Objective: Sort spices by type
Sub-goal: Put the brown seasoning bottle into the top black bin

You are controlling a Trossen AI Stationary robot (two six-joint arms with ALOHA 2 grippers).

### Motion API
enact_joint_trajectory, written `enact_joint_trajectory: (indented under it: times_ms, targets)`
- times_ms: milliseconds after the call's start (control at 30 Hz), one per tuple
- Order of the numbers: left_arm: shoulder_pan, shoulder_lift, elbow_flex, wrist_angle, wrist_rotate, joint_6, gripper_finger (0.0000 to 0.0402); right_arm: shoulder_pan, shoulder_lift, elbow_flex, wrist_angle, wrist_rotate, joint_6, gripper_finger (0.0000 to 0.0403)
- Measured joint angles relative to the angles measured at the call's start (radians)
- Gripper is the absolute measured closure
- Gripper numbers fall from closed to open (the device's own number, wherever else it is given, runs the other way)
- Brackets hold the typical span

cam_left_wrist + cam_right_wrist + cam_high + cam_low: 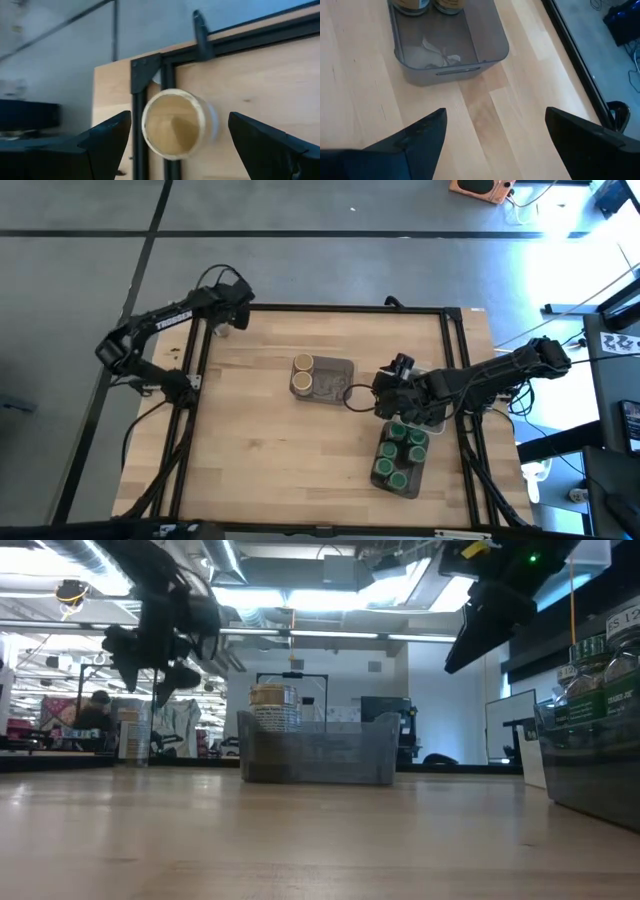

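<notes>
A: At the table's far left corner, one tan-lidded jar (pixel 175 124) stands on the wood against the black frame (pixel 150 75). Left gripper (pixel 228 315) hangs over it, jaws spread wide to either side, holding nothing.

B: Noted. Other tan lids?

A: Two tan-lidded jars (pixel 302 373) sit at the left end of the grey tray (pixel 335 385) mid-table; rest of that tray bare apart from a crumpled scrap, unidentifiable.

B: Green lids?

A: Green-lidded jars (pixel 400 452) are packed in the dark tray (pixel 412 485) near the right front edge. Exact count unclear, arm partly covers them.

B: Right gripper?

A: Right gripper (pixel 385 392) hovers above bare wood between the two trays, fingers wide apart, empty.
</notes>
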Motion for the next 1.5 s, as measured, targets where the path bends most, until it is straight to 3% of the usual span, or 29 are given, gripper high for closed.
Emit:
enact_joint_trajectory:
  times_ms: [167, 633, 1033, 1167, 1500]
  targets:
    - [-0.012, 0.088, -0.007, -0.021, -0.116, -0.05, 0.007, 0.0, 0.0, 0.0, -0.002, 0.001, -0.033, 0.0068]
    - [0.005, 0.254, -0.005, -0.033, -0.111, -0.072, 0.007, 0.0, 0.0, 0.0, -0.005, 0.0, -0.064, 0.0068]
    - [-0.076, 0.244, -0.004, -0.031, -0.058, -0.007, 0.007, 0.0, 0.0, 0.0, -0.003, 0.0, -0.064, 0.0068]
    - [-0.124, 0.243, 0.013, -0.038, 0.002, 0.017, 0.007, 0.0, 0.0, 0.0, -0.002, 0.001, -0.064, 0.0068]
    - [-0.285, 0.251, 0.175, -0.168, 0.16, -0.027, 0.007, 0.0, 0.0, 0.0, -0.002, 0.001, -0.064, 0.0068]
